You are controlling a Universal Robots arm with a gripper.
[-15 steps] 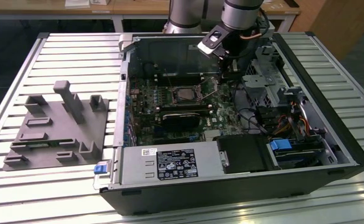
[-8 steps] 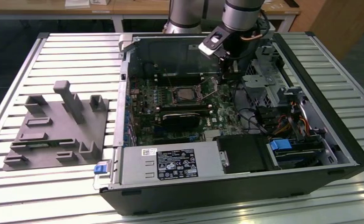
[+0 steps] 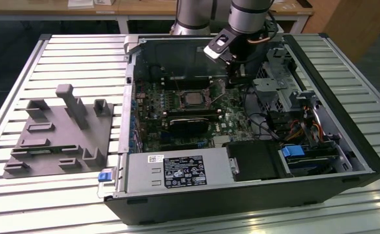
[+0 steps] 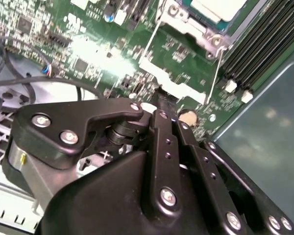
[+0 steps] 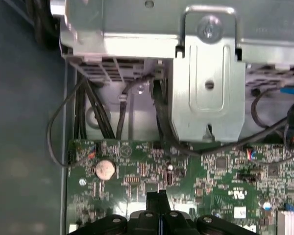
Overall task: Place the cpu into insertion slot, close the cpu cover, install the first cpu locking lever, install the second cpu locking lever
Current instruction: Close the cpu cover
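An open computer case (image 3: 320,73) lies on the table. The cpu (image 3: 191,98) sits in the insertion slot (image 3: 177,100) on the green board, silver top up. In the second wrist view the cpu (image 4: 218,7) has the silvery cpu cover (image 4: 186,24) standing open beside it. Two thin wire locking levers (image 4: 151,41) (image 4: 214,78) run beside the socket. My gripper (image 3: 236,78) hangs low over the board, just to the exterior view's right of the socket. Its fingers (image 5: 157,198) are shut together with nothing visible between them.
A metal drive cage (image 5: 206,88) and black cables (image 3: 268,122) crowd the case beside the gripper. Memory slots (image 4: 264,39) and a black heatsink (image 3: 186,126) flank the socket. A grey fixture (image 3: 59,131) stands on the table at the exterior view's left.
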